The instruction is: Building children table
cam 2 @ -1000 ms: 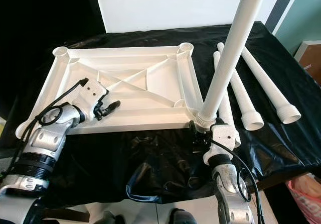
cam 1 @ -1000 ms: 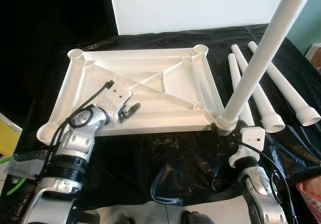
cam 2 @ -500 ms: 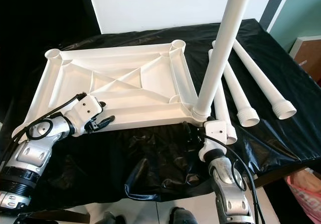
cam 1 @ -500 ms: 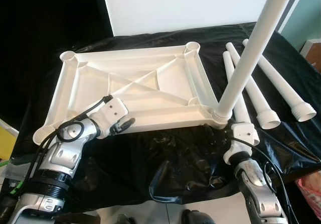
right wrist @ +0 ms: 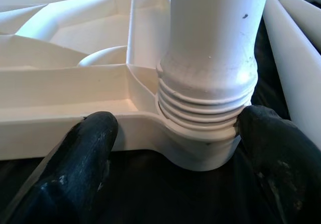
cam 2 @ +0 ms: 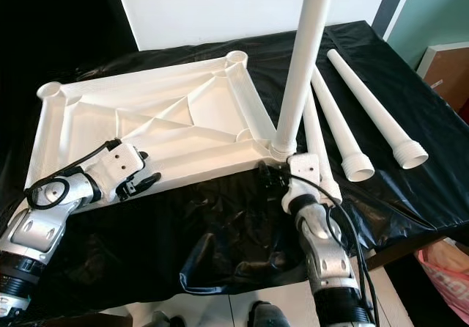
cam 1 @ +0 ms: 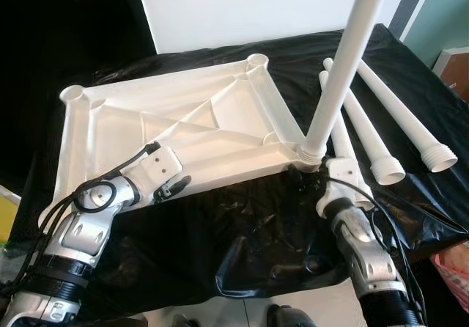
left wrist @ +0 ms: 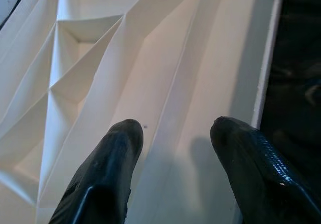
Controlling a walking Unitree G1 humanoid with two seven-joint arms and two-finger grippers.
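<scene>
Three loose white tapered plastic legs point(cam 1: 381, 125) lie side by side on the black plastic sheet point(cam 1: 256, 246) covering the surface, threaded ends toward the robot. White ribbed plastic tabletop point(cam 1: 172, 133) lies upside down; a fourth white leg point(cam 1: 341, 70) stands in its near right corner socket (thread ridges visible in the right wrist view). Right pincer point(right wrist: 175, 158) is wide, fingers point(right wrist: 83, 169) flanking that socket. Left pincer point(left wrist: 175, 148) is parted over the near rim, gripping nothing. Since a second ago: camera shifted; left pincer moved nearer the rim edge.
</scene>
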